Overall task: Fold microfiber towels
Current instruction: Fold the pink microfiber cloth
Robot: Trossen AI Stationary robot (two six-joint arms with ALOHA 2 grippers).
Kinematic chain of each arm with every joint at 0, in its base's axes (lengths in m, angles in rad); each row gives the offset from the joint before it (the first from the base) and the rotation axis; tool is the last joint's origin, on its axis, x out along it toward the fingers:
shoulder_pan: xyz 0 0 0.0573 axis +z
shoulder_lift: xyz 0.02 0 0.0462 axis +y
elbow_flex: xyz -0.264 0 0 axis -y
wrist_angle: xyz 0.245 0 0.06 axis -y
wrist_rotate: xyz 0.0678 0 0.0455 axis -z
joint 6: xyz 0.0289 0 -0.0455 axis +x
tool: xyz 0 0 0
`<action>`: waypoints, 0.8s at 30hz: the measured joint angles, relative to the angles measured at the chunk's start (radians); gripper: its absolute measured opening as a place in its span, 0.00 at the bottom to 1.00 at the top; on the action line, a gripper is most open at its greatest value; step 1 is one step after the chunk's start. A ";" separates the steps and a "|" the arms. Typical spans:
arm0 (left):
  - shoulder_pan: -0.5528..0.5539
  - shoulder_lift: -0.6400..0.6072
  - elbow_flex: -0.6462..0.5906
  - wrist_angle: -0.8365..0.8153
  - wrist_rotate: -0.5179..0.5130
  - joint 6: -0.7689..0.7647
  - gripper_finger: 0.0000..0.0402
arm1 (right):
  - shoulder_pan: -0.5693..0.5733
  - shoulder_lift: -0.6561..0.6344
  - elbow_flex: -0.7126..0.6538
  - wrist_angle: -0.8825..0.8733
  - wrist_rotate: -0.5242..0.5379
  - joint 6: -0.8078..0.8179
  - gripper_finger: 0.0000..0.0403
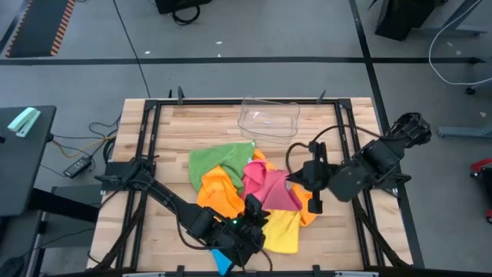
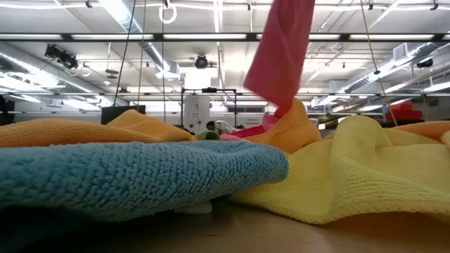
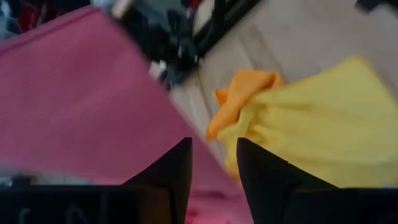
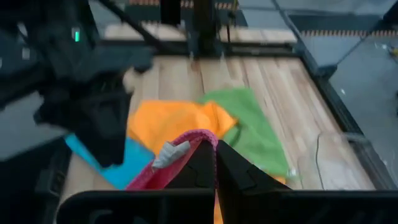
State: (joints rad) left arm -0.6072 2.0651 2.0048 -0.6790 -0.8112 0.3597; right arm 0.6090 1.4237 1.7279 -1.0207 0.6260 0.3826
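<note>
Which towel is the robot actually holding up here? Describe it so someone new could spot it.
On the wooden table, find the bright towel pile in front of the clear plastic tray. The pink towel is hanging from the right arm alone, the right tool shut on one corner. It alone is lifted off the pile.

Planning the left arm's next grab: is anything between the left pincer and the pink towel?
Nothing visible. The left pincer, fingers apart, is right at the pink towel, which the right pincer is shut on and holds up above the pile.
</note>
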 joint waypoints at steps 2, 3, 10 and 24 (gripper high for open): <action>-0.007 0.000 0.000 0.054 0.000 0.037 0.32 | -0.002 0.017 0.044 0.001 0.031 -0.016 0.01; -0.009 0.000 0.000 0.079 0.001 0.044 0.32 | -0.006 0.027 0.066 0.000 0.050 -0.026 0.01; -0.029 0.000 0.000 0.137 -0.057 0.056 0.31 | -0.011 0.079 0.252 0.004 0.169 -0.142 0.01; -0.012 0.003 0.000 0.174 -0.533 0.021 0.31 | -0.091 0.156 0.260 0.047 0.263 -0.214 0.01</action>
State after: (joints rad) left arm -0.6191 2.0676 2.0048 -0.5053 -1.3439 0.3808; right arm 0.5176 1.5797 1.9877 -0.9739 0.8894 0.1681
